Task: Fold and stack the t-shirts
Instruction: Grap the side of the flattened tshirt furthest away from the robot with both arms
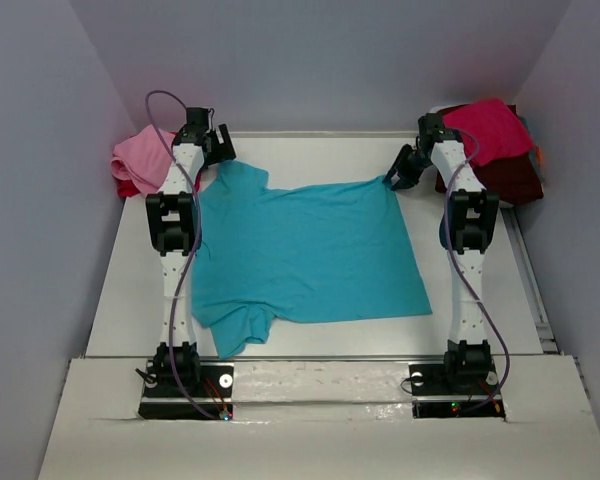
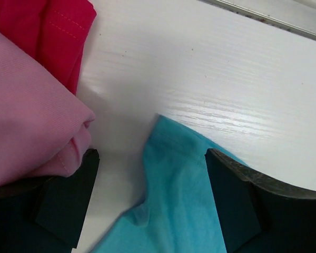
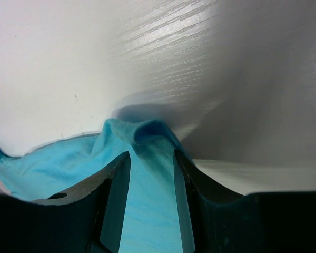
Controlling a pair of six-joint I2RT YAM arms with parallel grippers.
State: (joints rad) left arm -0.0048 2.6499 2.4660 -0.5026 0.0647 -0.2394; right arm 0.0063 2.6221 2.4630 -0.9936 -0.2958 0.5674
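The turquoise t-shirt (image 1: 305, 250) lies spread flat on the white table (image 1: 310, 150), sleeves toward the left. My left gripper (image 1: 218, 150) hovers at its far left sleeve. In the left wrist view the jaws stand wide open (image 2: 150, 158) over the turquoise sleeve edge (image 2: 179, 200), gripping nothing. My right gripper (image 1: 398, 178) is at the shirt's far right corner, which is drawn to a point. In the right wrist view the gripper (image 3: 151, 158) is partly open over a raised fold of turquoise cloth (image 3: 147, 134).
A pink t-shirt (image 1: 140, 155) lies on a red one (image 1: 130, 185) at the far left, close to my left fingers (image 2: 68, 200); both show in the left wrist view (image 2: 26, 105) (image 2: 47, 26). A crimson shirt (image 1: 490, 125) sits on a dark maroon one (image 1: 510, 175) at the far right.
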